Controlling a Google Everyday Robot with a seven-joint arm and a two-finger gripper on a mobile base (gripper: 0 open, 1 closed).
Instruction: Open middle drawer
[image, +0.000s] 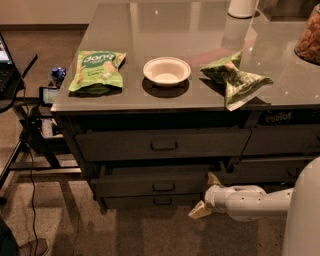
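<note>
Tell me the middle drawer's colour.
The wide middle drawer is dark grey, camera view; the pale gripper is at its right end.

The arm (260, 202) is a smooth, glossy white tube with a ringed joint at the wrist, and a bulky rounded white shell (305, 215) stands behind it. The gripper (206, 196), its tan wedge fingers spread, sits low at the right end of the middle drawer (130, 186).

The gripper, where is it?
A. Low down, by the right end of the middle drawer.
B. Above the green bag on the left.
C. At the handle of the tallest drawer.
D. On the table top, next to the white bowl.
A: the gripper is low near the floor, open, just beside the right end of the middle drawer.
</note>
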